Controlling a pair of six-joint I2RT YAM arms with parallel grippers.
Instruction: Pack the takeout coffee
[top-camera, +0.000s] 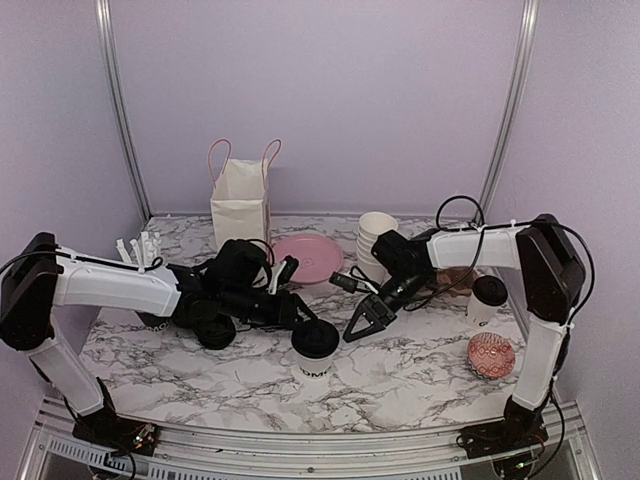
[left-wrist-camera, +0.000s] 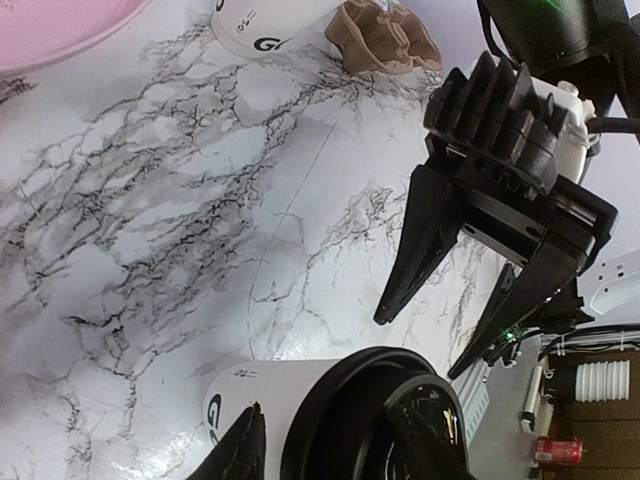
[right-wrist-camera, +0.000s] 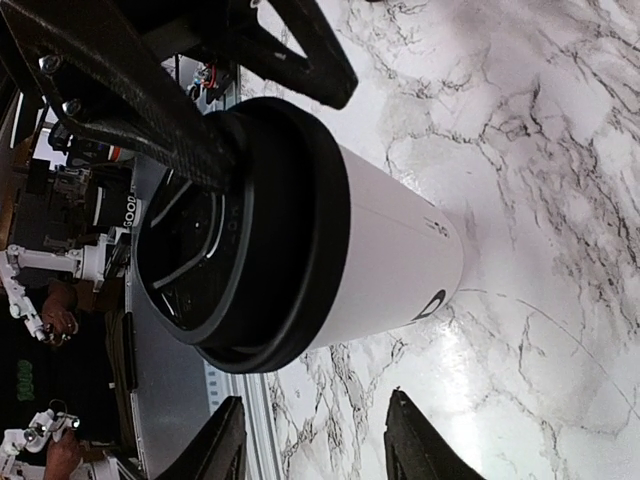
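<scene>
A takeout coffee cup (top-camera: 315, 350), white with a black lid, stands near the table's front middle. It fills the bottom of the left wrist view (left-wrist-camera: 300, 400) and the middle of the right wrist view (right-wrist-camera: 340, 250). My left gripper (top-camera: 306, 316) is open and straddles its lid end; one of its fingers (left-wrist-camera: 240, 450) lies beside the cup wall, and both fingers (right-wrist-camera: 310, 55) show in the right wrist view. My right gripper (top-camera: 362, 328) is open and empty, pointing at the cup from its right, a little apart; it also shows in the left wrist view (left-wrist-camera: 422, 345) and its own (right-wrist-camera: 318, 425). A second coffee cup (top-camera: 488, 298) stands at the right.
A white paper bag with pink handles (top-camera: 240, 200) stands at the back. A pink plate (top-camera: 305, 255) and stacked white bowls (top-camera: 375, 235) are behind the grippers. A cup of straws (top-camera: 140, 250) is at the left, a pink patterned bowl (top-camera: 490, 355) at the front right, a brown paper piece (left-wrist-camera: 385, 40) nearby.
</scene>
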